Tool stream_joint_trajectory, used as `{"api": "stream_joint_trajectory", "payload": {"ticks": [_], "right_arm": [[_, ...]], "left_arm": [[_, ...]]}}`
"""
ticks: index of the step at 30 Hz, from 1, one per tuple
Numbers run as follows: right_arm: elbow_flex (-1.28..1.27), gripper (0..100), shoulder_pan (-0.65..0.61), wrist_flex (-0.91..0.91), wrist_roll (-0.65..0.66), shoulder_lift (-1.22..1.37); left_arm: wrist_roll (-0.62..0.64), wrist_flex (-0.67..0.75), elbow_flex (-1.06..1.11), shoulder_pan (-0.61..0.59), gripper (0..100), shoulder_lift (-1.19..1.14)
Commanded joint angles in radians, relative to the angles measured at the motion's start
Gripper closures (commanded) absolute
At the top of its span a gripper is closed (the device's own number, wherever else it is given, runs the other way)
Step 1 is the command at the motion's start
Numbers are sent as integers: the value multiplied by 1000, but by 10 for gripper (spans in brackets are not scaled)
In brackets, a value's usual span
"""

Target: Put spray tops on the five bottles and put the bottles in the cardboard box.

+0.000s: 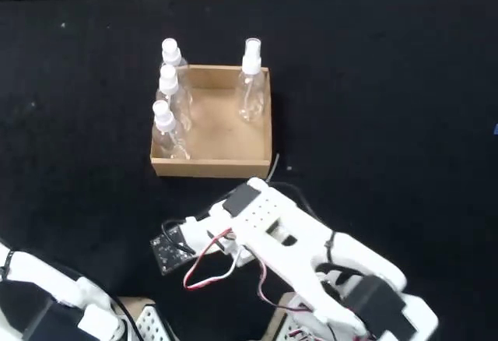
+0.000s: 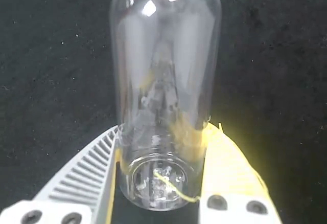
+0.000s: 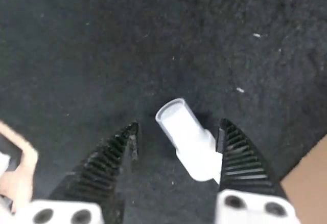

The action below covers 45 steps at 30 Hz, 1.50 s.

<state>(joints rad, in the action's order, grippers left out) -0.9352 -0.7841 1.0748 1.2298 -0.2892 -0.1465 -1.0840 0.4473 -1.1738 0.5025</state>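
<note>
A clear plastic bottle (image 2: 166, 70) sits clamped between the fingers of my left gripper (image 2: 164, 129), which is shut on it; no top is visible on it. The left arm (image 1: 47, 302) is at the table's near left corner. A white spray top (image 3: 186, 137) lies on its side on the black table, between the fingers of my right gripper (image 3: 179, 127), which is open around it, with one finger (image 3: 237, 157) right beside it. The right arm (image 1: 311, 255) stretches towards the cardboard box (image 1: 214, 166). Three capped bottles (image 1: 167, 115) stand along the box's left wall and one (image 1: 251, 84) at its far right corner.
The black cloth (image 1: 389, 107) covers the whole table. An edge of the cardboard box (image 3: 309, 183) lies close to my right gripper. Loose red and white wires (image 1: 206, 271) hang beside the right arm.
</note>
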Motion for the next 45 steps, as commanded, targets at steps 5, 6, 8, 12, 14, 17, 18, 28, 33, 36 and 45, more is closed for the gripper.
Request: {"api": "stream_joint_trajectory", "payload": {"ticks": [5,6,8,12,14,17,18,28,33,36,45], "right_arm": [[5,824,121,-58,5,27],[7,862,135,-54,-2,27],[7,947,155,-57,-61,25],[7,972,158,-54,-193,25],[10,988,158,-54,-236,22],[18,988,167,-49,-321,-13],[22,988,176,-38,-348,-36],[51,987,555,34,-583,-300],[134,987,979,40,-641,-205],[226,987,1165,40,-671,-64],[466,841,1402,55,-666,363]], "left_arm": [[5,26,-5,-2,909,12],[5,26,-5,-1,909,12],[8,29,-7,-1,909,12],[11,25,-30,36,909,14],[11,20,-54,68,909,14],[12,20,-79,105,909,15],[12,20,-85,119,909,15],[14,-147,-104,303,909,209],[14,-147,-82,415,909,393],[15,-147,-82,516,909,476],[147,-64,-82,765,909,534]]}}
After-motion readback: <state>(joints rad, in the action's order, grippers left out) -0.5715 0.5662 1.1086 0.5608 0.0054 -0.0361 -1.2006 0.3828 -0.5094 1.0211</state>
